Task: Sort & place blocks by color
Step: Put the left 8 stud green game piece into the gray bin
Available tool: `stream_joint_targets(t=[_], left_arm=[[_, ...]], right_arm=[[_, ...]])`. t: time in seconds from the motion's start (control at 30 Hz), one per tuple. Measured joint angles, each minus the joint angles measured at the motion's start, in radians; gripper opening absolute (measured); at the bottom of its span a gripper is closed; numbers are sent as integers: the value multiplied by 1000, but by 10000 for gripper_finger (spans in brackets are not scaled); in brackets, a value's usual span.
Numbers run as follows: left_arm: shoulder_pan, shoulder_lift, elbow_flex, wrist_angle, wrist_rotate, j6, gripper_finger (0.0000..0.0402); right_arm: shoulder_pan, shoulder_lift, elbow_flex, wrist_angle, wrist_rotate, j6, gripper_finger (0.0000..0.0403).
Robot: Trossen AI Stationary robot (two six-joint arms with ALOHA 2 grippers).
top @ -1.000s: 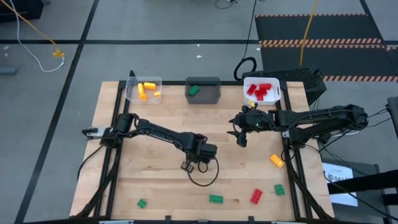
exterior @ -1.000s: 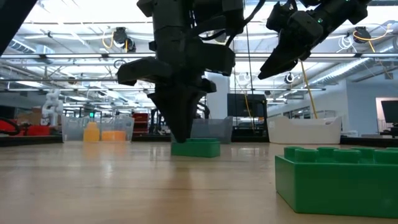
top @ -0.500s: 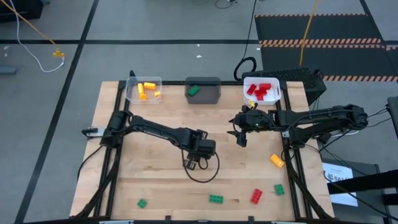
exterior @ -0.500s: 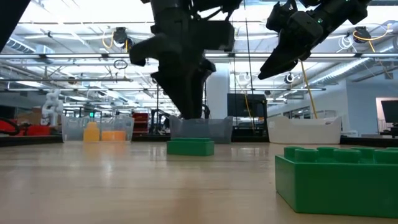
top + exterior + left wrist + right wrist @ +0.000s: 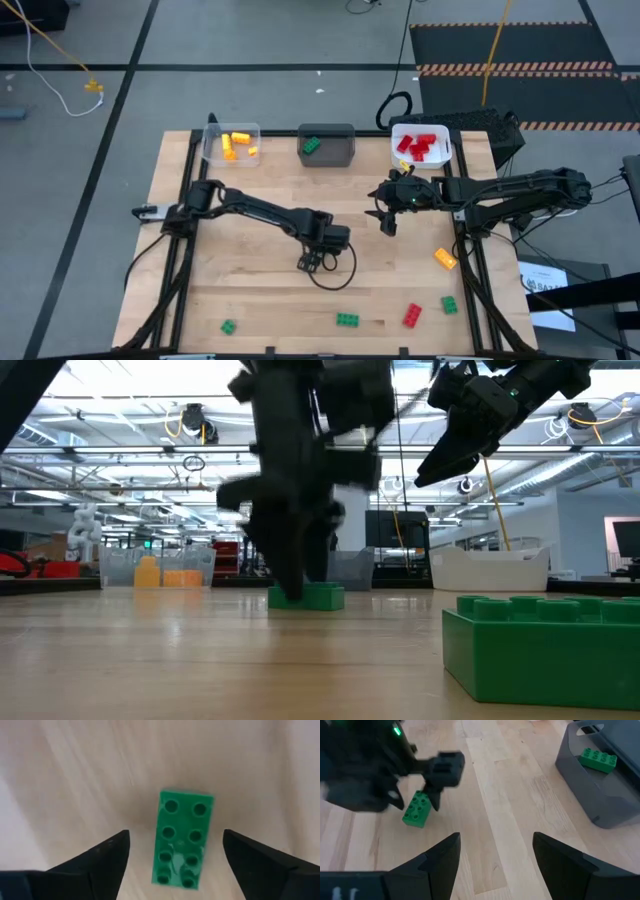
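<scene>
A green block (image 5: 183, 827) lies flat on the table, studs up, between the open fingers of my left gripper (image 5: 175, 840). The fingers stand beside its two long sides with a gap on each. The low view shows the gripper (image 5: 298, 582) down at the block (image 5: 318, 598). From above the gripper (image 5: 311, 263) hides the block. My right gripper (image 5: 388, 222) hangs open above the table near the white bin (image 5: 441, 158), with nothing between its fingers. The right wrist view shows the same green block (image 5: 417, 809) under the left arm.
Along the far edge stand a clear bin (image 5: 211, 152) with yellow blocks, a dark grey bin (image 5: 335, 152) with a green block, and the white bin with red blocks. Loose near the front edge lie three green blocks (image 5: 347, 320) and a red block (image 5: 412, 316), with an orange one (image 5: 445, 259) farther back by the right rail.
My left gripper has opened wide. It rose a little from beside the green block, then came down again with one finger on each side of it. The block still lies on the table.
</scene>
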Motion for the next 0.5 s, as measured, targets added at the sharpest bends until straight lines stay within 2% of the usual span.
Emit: stream_joint_targets(t=[0.1,0.2,0.3,0.47,0.5], left_arm=[[11,30,3,-2,-6,10,318],[15,32,5,-6,-7,10,297],[17,24,2,-6,-13,13,251],[24,25,27,-47,-47,33,135],[24,25,28,-47,-46,35,136]], right_arm=[[0,0,0,-3,0,0,242],[0,0,0,-4,0,-2,242],[0,0,0,-5,0,-3,242],[0,0,0,-4,-2,8,242],[0,0,0,-5,-2,11,242]])
